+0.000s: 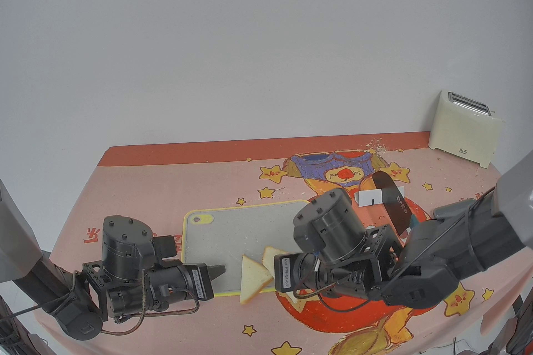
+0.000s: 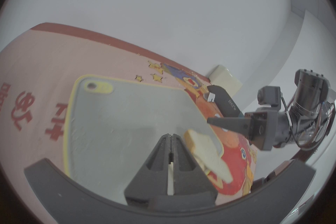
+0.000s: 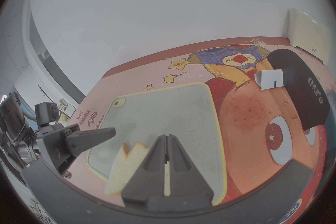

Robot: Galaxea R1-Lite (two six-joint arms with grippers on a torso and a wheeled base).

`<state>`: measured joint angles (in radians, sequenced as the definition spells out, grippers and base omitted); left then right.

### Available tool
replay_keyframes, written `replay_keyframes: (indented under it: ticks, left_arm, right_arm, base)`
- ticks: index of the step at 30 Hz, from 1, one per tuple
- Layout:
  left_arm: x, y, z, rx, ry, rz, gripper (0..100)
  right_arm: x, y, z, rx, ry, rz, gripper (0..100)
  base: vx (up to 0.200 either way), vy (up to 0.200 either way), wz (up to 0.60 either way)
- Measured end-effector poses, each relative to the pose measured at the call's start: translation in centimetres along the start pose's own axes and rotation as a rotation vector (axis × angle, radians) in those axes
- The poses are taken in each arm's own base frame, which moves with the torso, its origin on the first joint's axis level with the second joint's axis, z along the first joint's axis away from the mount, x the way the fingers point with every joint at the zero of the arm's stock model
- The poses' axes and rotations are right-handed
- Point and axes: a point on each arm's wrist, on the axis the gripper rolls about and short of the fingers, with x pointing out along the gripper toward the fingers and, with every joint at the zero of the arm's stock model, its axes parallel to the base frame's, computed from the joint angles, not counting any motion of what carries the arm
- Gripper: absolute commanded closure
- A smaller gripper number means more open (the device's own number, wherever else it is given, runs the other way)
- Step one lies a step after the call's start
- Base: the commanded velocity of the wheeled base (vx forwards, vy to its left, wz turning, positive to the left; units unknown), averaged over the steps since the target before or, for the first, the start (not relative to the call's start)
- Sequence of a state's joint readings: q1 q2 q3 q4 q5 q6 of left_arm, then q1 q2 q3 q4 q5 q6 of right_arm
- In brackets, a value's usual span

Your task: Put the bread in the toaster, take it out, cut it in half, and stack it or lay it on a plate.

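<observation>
Item: bread halves (image 1: 256, 274), two triangles on the cutting board's (image 1: 233, 228) near edge, one overhanging it, between my arms.
Left gripper (image 1: 217, 271): jaws clenched, empty, bread just rightward.
Right gripper (image 3: 166, 140): jaws clenched, empty, bread just leftward.
Nearer arm: cannot tell.

From the head, cannot see in full the second bread half (image 1: 271, 256), the near corner of the cutting board (image 1: 233, 234) or the lower end of the knife (image 1: 395, 201), all tucked under the right arm (image 1: 444, 256). From the left wrist, cannot make out the slots of the toaster (image 2: 224, 77), too small. Cannot tell how far the bread (image 3: 124, 168) runs behind the right end effector (image 3: 167, 139).
</observation>
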<state>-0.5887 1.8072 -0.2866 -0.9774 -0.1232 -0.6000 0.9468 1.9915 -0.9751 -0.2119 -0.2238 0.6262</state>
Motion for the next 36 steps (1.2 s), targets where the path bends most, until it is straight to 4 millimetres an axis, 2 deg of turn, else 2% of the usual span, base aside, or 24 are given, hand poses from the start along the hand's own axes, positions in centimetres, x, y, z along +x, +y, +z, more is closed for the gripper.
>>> replay_keyframes:
  ticks: [13, 18, 29, 36]
  left_arm:
    - [0.1, -0.1, -0.3, 0.007, 0.012, -0.006, 100]
    - [0.1, -0.1, -0.4, 0.009, 0.016, -0.006, 100]
    - [-0.1, 0.1, -0.6, 0.009, 0.022, 0.0, 100]
    - [-0.1, 0.0, -0.6, 0.011, 0.022, -0.003, 100]
  right_arm:
    - [-0.9, 1.3, -0.5, -0.027, -0.002, 0.043, 100]
    - [-0.3, 1.3, -0.4, -0.024, 0.001, 0.032, 100]
    - [1.2, -0.4, 1.6, 0.027, -0.031, -0.015, 100]
    - [1.8, -0.7, 2.9, 0.046, -0.062, -0.021, 100]
  base:
    - [0.0, 0.0, 0.0]
    - [0.0, 0.0, 0.0]
    - [0.0, 0.0, 0.0]
    - [0.0, 0.0, 0.0]
